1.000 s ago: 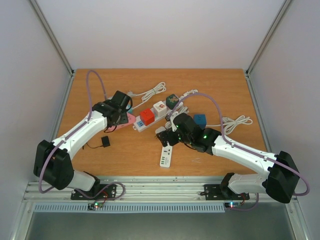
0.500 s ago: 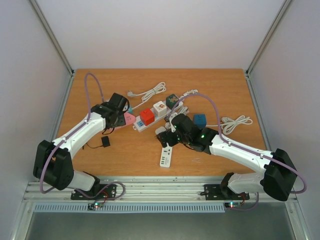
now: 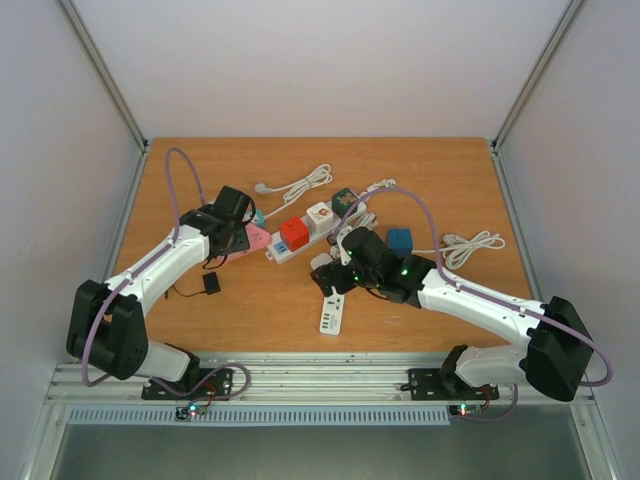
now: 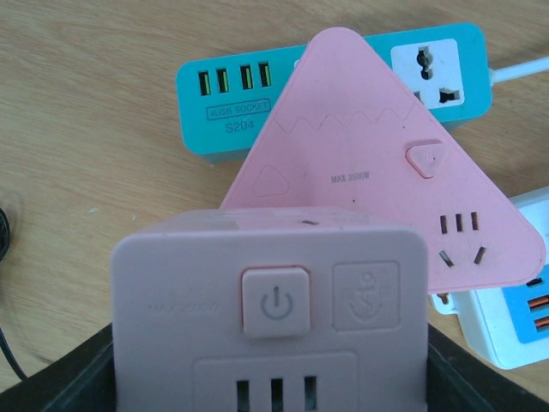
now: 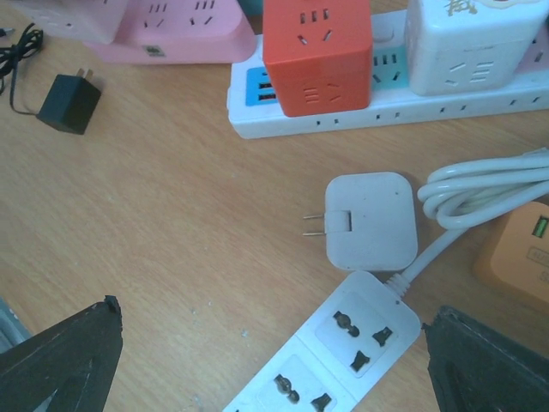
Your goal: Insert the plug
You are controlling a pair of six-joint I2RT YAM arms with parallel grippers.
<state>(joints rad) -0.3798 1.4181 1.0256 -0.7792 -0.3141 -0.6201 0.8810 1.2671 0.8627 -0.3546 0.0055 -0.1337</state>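
In the last second my right pincer [image 5: 273, 348] has edged forward over the desk [image 5: 171, 232] and hangs released, jaws wide, so the grasp is yet to come. The white plug [image 5: 371, 221] lies flat just ahead of it, prongs pointing left, just beside the white strip [image 5: 343, 343]. My left pincer [image 4: 270, 382] is clenched on a pink socket cube [image 4: 270, 296].

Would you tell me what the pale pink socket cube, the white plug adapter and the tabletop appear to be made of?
Pale pink socket cube: moulded plastic with a matte finish, going by its even colour, rounded corners and moulded power button.
White plug adapter: smooth plastic shell with a satin sheen, and two metal-looking prongs.
Tabletop: wood or wood-look laminate. Grain lines show, but which of the two is unclear.
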